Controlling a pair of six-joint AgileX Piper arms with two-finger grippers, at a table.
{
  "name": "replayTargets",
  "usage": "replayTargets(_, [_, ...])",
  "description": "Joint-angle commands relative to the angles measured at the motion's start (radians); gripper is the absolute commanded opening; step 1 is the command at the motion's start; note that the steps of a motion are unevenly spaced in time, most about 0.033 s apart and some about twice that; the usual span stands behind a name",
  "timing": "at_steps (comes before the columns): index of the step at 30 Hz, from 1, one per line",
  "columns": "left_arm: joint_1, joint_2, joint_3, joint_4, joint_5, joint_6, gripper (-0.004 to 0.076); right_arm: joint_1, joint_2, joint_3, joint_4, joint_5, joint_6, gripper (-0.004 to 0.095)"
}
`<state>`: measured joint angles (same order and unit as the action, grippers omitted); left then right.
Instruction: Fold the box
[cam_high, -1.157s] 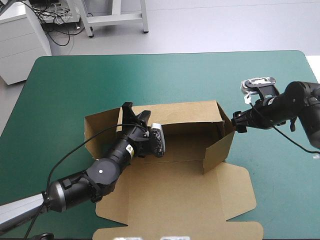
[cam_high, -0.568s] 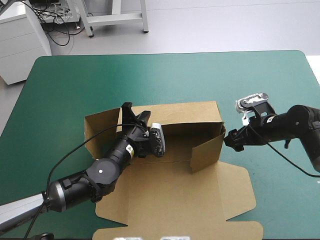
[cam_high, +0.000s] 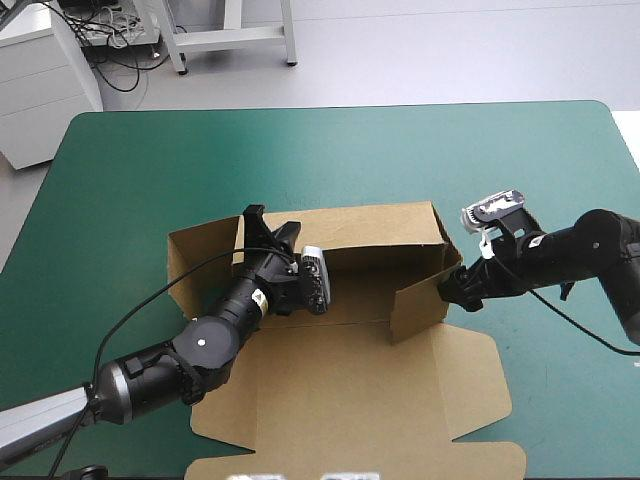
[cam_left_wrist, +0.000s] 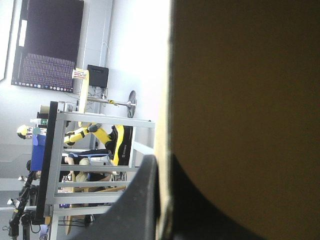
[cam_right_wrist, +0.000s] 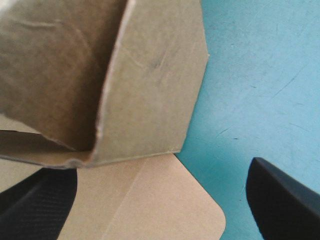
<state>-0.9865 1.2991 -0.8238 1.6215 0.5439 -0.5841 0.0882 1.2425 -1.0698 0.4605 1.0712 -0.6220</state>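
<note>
- Box (cam_high: 365, 285): brown cut board, partly erected, lying on the teal-green surface (cam_high: 330, 150) between the two arms. It is the landmark for every entry below.
- Left end flap (cam_high: 200, 262): at the box's left end, splayed outward and not tucked.
- Left gripper (cam_high: 268, 232): at the box's back-left corner. Its black fingers are clamped over the top edge of the back wall, and the left wrist view shows the board sandwiched between them.
- Back wall (cam_high: 370, 222): raised, standing along the box's far side.
- Lid panel (cam_high: 350, 385): on the box's near side, flat on the surface, its side tabs unfolded.
- Right end wall (cam_high: 420, 305): at the box's right end, raised and swung inward at a slant, not square to the back wall.
- Right gripper (cam_high: 456, 288): just outside the box's right end, at the outer face of the end wall. Its fingers (cam_right_wrist: 285, 200) are spread wide and hold nothing.
- Progress, as a judgement: early to middle. The back wall is up and the right end is half turned in. What appears left is squaring and tucking the right end, raising the left flap, and raising whatever near-side wall there is. The lid lies flat.
</note>
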Motion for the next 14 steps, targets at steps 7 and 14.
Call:
replayTargets(7, [-0.003,-0.034,-0.028,0.015,-0.001,-0.017,-0.0024,0.065,-0.027,-0.022,0.083,-0.044,-0.07,0.0829])
replayTargets(14, [-0.003,-0.034,-0.028,-0.042,-0.013,0.012,-0.0006,0.127,-0.027,-0.022,0.065,-0.157,-0.078,0.0829])
